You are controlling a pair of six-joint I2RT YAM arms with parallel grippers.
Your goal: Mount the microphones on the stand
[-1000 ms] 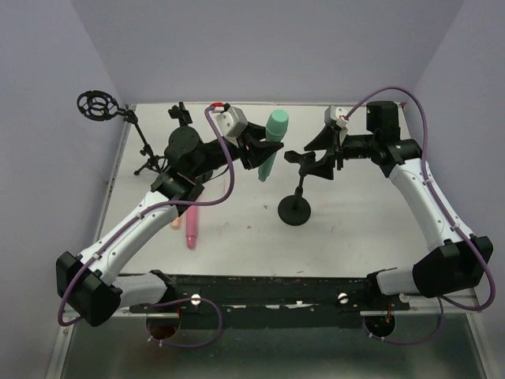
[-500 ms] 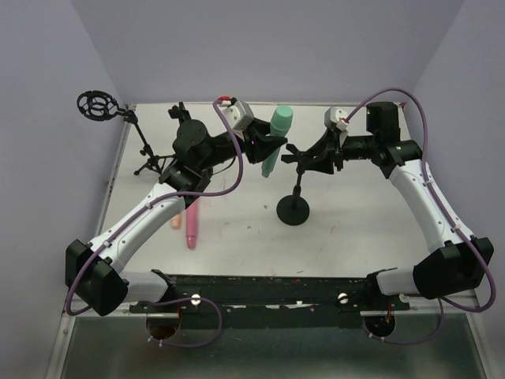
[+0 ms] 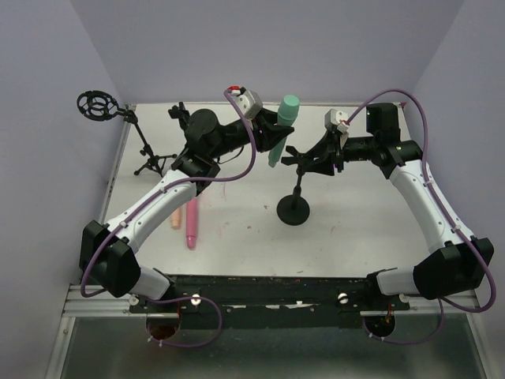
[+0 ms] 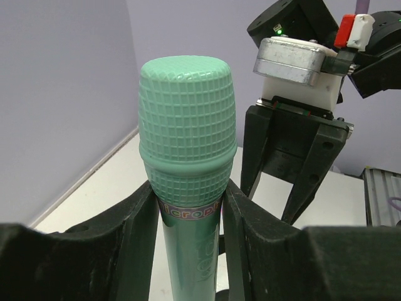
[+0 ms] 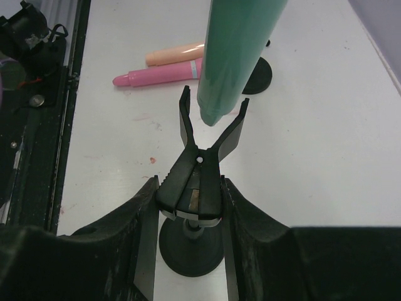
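My left gripper (image 3: 272, 136) is shut on the mint green microphone (image 3: 283, 129), just under its head, and holds it upright in the air; the left wrist view shows the grip (image 4: 190, 251) on the microphone (image 4: 187, 144). My right gripper (image 3: 317, 158) is shut on the handles of the stand's black clip (image 5: 199, 179), squeezing its prongs open. The green microphone's lower end (image 5: 230, 63) hangs just above and between the prongs. The stand's round base (image 3: 293, 212) sits mid-table. The pink microphone (image 3: 191, 225) and peach microphone (image 3: 176, 219) lie side by side on the left.
A black shock-mount stand (image 3: 99, 105) on a tripod (image 3: 148, 163) stands at the back left, with another black stand (image 3: 180, 114) beside it. A second round base (image 5: 257, 75) shows behind the green microphone. A black rail (image 3: 268, 288) runs along the near edge.
My left arm has carried the green microphone rightward and farther back, toward the clip. My right gripper has shut on the clip, which has shifted slightly left.
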